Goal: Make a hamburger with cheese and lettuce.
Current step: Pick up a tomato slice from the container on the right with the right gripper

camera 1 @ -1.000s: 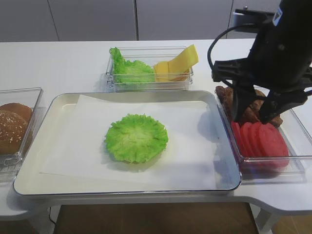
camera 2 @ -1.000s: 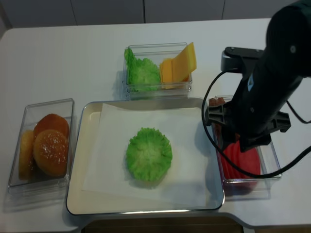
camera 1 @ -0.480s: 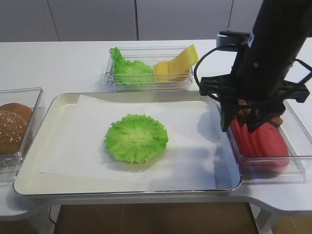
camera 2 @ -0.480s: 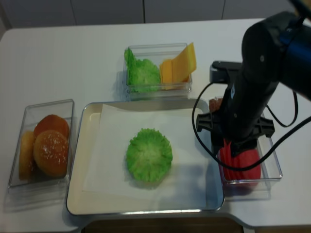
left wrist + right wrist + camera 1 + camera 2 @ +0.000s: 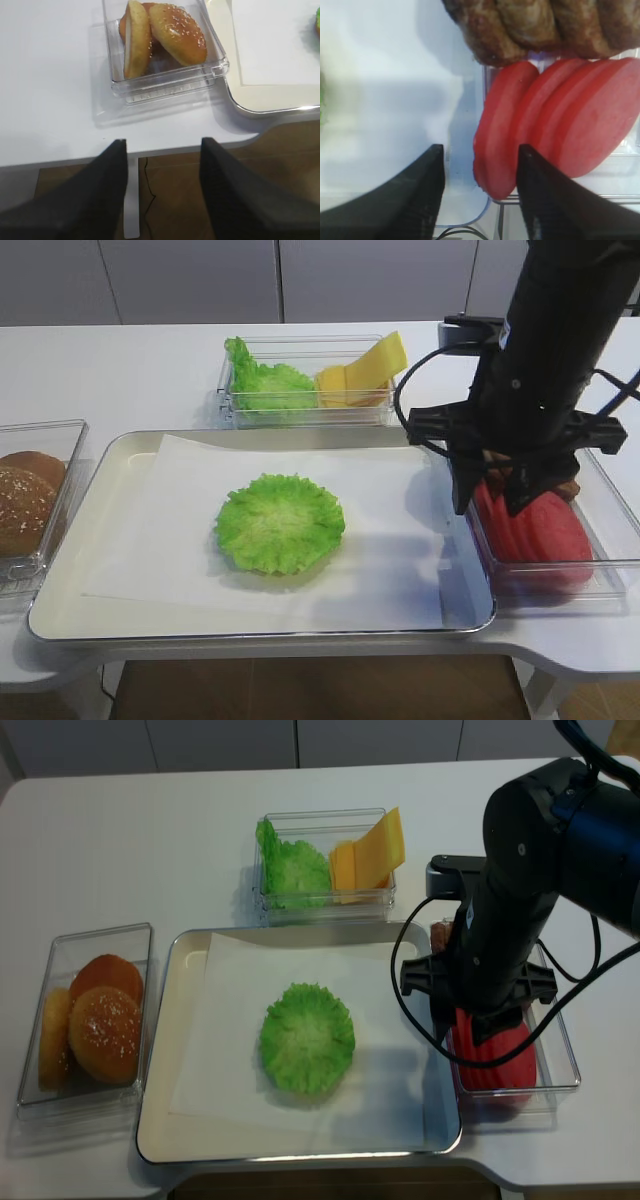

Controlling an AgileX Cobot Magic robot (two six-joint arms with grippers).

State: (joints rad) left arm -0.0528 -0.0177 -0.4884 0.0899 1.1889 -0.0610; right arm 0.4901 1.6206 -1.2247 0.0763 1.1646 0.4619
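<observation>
A: Right wrist view first: the right gripper point(image 5: 479, 192) hangs with its two dark fingers point(image 5: 417, 187) spread apart and nothing between them. They straddle the near left corner of a clear tomato container point(image 5: 560, 575), one finger over the tray side, the other over the first of the tomato slices point(image 5: 560, 127).

B: Touching the tomato?

A: I can't tell; that finger overlaps the first slice's lower edge in the view. Behind the slices, brown meat patties point(image 5: 535, 27) fill the far end of the same container.

B: And the hamburger?

A: Well apart, to the gripper's left. The hamburger point(image 5: 280, 523) so far shows as a frilly green round on white paper point(image 5: 180, 540) in the middle of a metal tray point(image 5: 60, 612). Spare lettuce point(image 5: 262, 383) and the cheese point(image 5: 362, 372) share a clear box point(image 5: 322, 905) beyond the tray, the cheese slices leaning at the box's right end.

B: The other arm?

A: Left wrist view shows the left gripper point(image 5: 161, 192) parked past the tabletop's front edge, fingers apart, holding nothing. Below and ahead of it sits a clear box with seeded buns point(image 5: 160, 32), just left of the tray's corner.

B: Surroundings?

A: White tabletop point(image 5: 130, 365), pale grey cabinet doors point(image 5: 190, 280) behind, brown floor under the front edge.
</observation>
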